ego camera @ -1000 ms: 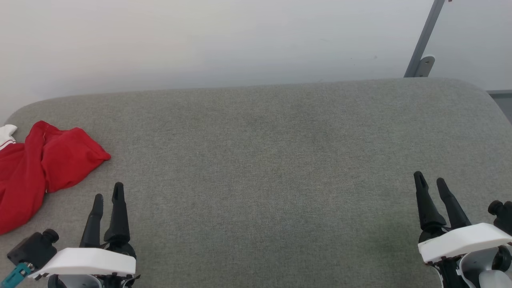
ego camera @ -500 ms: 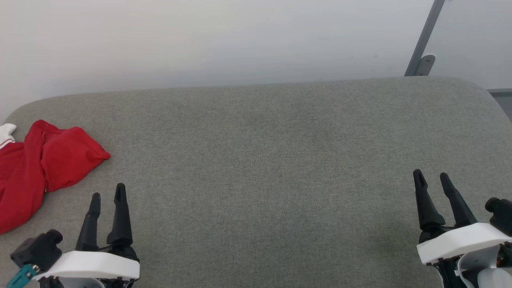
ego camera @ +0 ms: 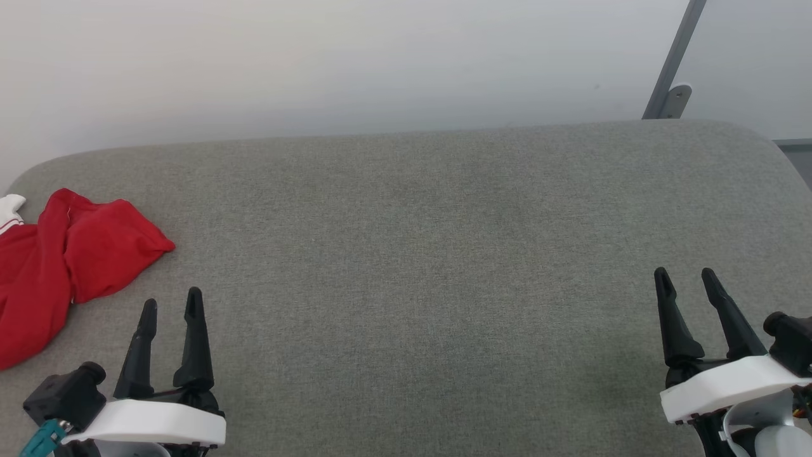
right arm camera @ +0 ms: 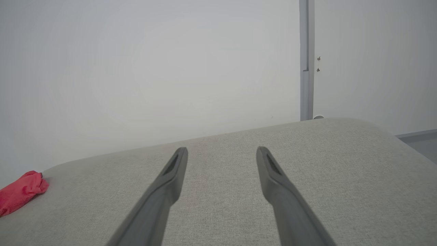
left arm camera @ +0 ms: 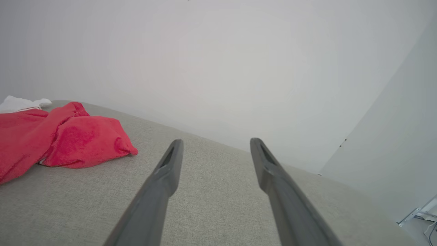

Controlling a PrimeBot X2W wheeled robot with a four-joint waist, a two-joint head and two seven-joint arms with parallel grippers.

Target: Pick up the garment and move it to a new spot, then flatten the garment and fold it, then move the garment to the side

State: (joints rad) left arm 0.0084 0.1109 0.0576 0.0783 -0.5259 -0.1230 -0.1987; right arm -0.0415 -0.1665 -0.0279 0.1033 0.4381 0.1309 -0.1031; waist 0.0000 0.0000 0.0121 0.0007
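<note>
One grey padded surface [ego camera: 412, 241]: broad, bare across its middle, both grippers low at its near side.
Garment [ego camera: 70, 260]: crumpled red heap at the surface's left end, a bit of white at its far side; cut by the head view's left edge; long axis roughly near-to-far.
Left gripper [ego camera: 171, 299]: fingers spread, holding nothing; garment lies ahead and to its left, near, not touching.
Right gripper [ego camera: 685, 274]: fingers spread, empty, well apart from the garment.
Nearer arm: left, likely the one to reach.
</note>
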